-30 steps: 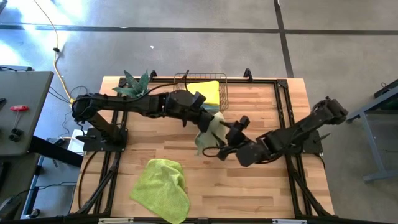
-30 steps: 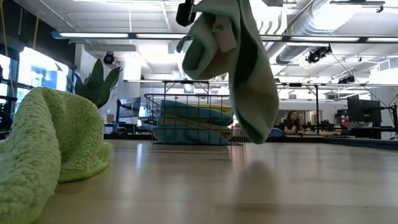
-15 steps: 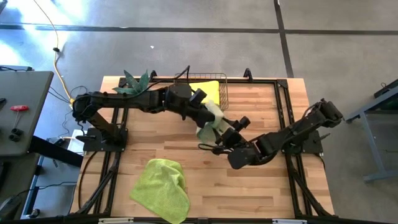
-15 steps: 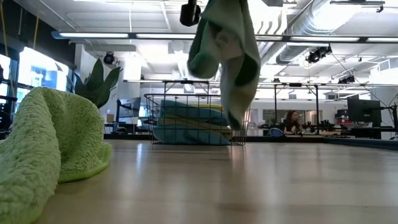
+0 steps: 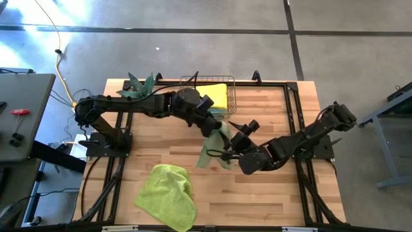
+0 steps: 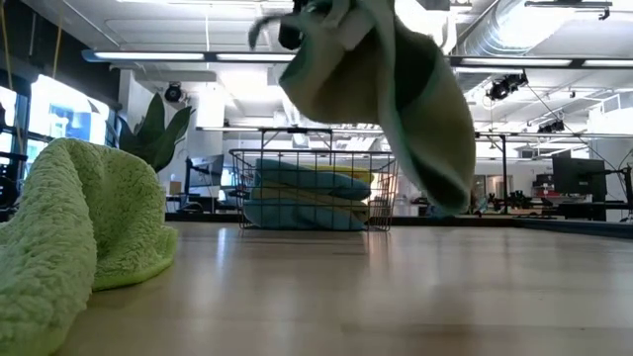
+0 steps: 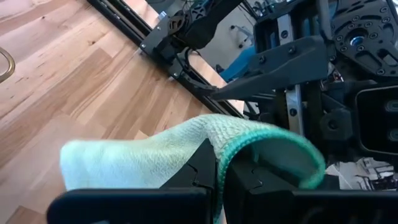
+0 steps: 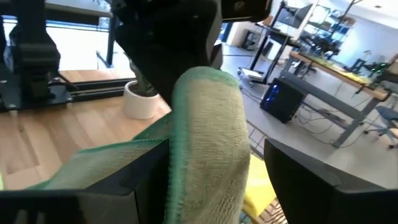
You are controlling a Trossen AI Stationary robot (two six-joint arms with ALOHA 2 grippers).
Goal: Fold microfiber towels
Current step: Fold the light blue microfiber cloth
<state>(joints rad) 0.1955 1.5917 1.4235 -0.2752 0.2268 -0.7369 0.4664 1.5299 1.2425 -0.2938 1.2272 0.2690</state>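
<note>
A pale sage towel (image 5: 211,151) hangs in the air over the table's middle, held by my shut left gripper (image 5: 217,127), which reaches in from the left. In the low view the sage towel (image 6: 396,89) hangs clear of the wood. My right gripper (image 5: 223,153) comes from the right and stands open, and the hanging sage towel (image 8: 208,137) passes between its two fingers. A crumpled lime green towel (image 5: 168,195) lies on the table near the front left. My left gripper pinches the sage towel at its green-hemmed edge (image 7: 249,144) between its two shut fingers. The fingers slant down from the table's left. The towel hangs slack below them, clear of the table. My right gripper has cloth between its open fingers (image 8: 311,180); whether they touch it I cannot tell.
A wire basket (image 5: 226,96) with folded yellow and light blue towels stands at the table's far edge. A spiky green potted plant (image 5: 138,87) is at the far left. Black frame rails (image 5: 293,122) run along the table's sides.
The hanging sage towel has swung under my left gripper: its lower part drew in, then flared out and toward the table's near edge. My right gripper has rolled a little beside it, staying open.
</note>
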